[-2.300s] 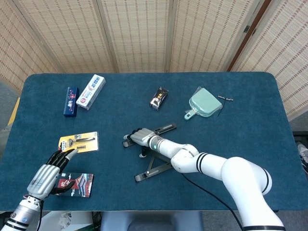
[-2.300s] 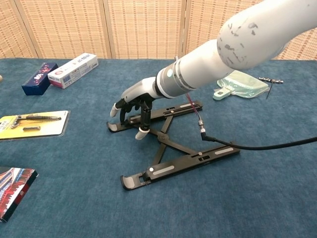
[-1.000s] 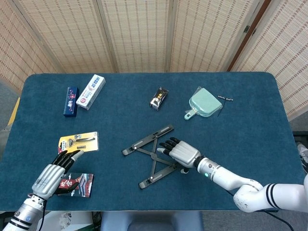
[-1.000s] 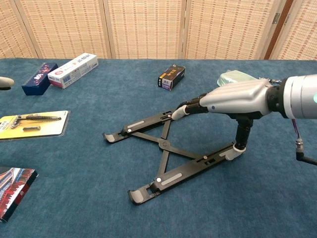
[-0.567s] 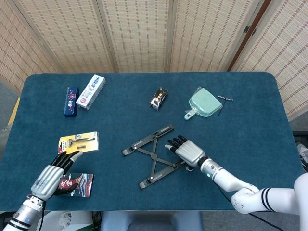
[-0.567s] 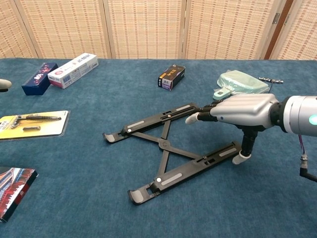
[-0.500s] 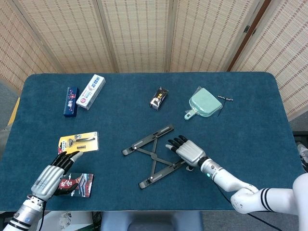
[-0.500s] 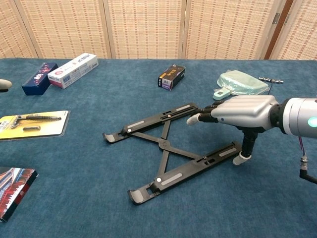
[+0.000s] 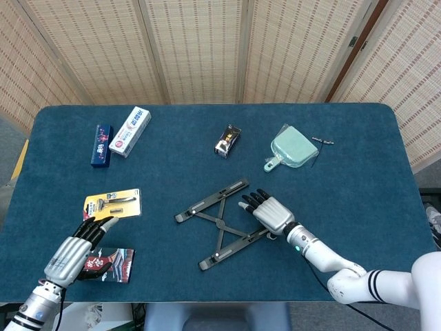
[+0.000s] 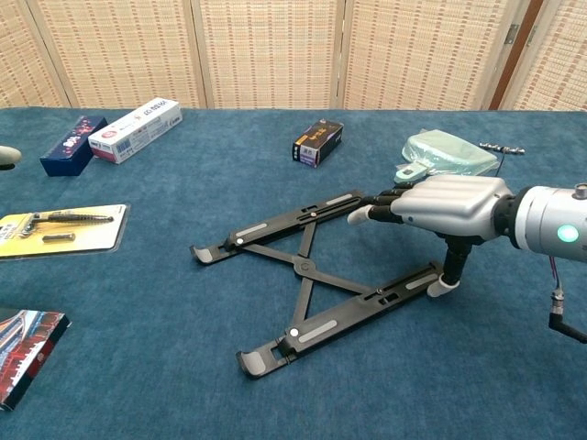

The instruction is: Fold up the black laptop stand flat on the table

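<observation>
1. Black laptop stand (image 9: pixel 220 224) lies mid-table, its two rails spread apart in an X, the cross-links meeting at a centre pivot.
2. Right hand (image 9: pixel 270 213) sits at the stand's right end, palm down, fingers (image 10: pixel 385 203) stretched out together toward the far rail's tip.
3. In the chest view its thumb (image 10: pixel 448 271) points down, tip at the near rail's right end; whether it truly presses the rail is hard to tell.
4. Nothing is clasped in that hand.
5. Left hand (image 9: pixel 69 254) rests at the table's near-left corner, fingers extended and slightly apart over a dark printed packet (image 9: pixel 110 265), just below a yellow razor card (image 9: pixel 113 204).
</observation>
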Robot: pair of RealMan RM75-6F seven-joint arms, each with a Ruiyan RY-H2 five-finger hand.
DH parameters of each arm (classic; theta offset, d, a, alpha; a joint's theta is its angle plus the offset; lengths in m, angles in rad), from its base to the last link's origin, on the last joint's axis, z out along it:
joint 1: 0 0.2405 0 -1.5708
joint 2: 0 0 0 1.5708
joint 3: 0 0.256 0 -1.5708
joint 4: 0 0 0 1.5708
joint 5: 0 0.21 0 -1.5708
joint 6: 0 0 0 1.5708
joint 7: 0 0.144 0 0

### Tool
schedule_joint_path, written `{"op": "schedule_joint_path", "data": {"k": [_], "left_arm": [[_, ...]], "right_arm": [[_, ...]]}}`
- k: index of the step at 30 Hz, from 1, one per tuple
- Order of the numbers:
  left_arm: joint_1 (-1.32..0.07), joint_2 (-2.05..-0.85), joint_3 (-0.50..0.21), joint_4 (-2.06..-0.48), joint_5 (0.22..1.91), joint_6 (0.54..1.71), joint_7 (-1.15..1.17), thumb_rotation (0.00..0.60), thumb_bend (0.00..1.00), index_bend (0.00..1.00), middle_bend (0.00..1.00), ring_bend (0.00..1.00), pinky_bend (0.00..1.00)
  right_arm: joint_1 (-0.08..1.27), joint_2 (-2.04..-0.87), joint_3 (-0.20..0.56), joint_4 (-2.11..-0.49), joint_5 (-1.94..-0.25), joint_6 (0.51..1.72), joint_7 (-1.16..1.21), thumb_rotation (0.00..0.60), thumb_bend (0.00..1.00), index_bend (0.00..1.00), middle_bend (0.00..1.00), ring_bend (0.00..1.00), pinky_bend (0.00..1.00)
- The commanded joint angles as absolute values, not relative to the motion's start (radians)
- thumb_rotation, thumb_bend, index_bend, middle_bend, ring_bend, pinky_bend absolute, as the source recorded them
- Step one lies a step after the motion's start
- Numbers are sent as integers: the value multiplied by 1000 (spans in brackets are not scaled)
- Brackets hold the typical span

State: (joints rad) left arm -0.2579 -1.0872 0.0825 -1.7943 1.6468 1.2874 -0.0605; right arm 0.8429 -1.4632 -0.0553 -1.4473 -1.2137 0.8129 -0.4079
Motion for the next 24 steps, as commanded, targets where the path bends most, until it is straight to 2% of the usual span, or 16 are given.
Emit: {"op": "schedule_joint_path", "data": {"k": [1, 10, 24], "left_arm": [[-257, -1087, 83, -1795, 1648, 1289, -61, 600, 268, 6, 83, 108, 21], [-259, -1087, 82, -1796, 1648, 1286, -59, 600, 268, 6, 83, 108, 20], [-248, -1087, 83, -1790, 1639, 1298, -63, 600, 268, 7, 83, 108, 19]], "right_arm": [[835, -1475, -51, -1430, -1226, 821, -409, 600, 24, 0, 0, 0, 0], [823, -1513, -17, -1367, -1228, 830, -408, 600, 34, 0, 0, 0, 0], [871, -1613, 93, -1187, -1152, 779, -400, 600, 34, 0, 0, 0, 0]]}}
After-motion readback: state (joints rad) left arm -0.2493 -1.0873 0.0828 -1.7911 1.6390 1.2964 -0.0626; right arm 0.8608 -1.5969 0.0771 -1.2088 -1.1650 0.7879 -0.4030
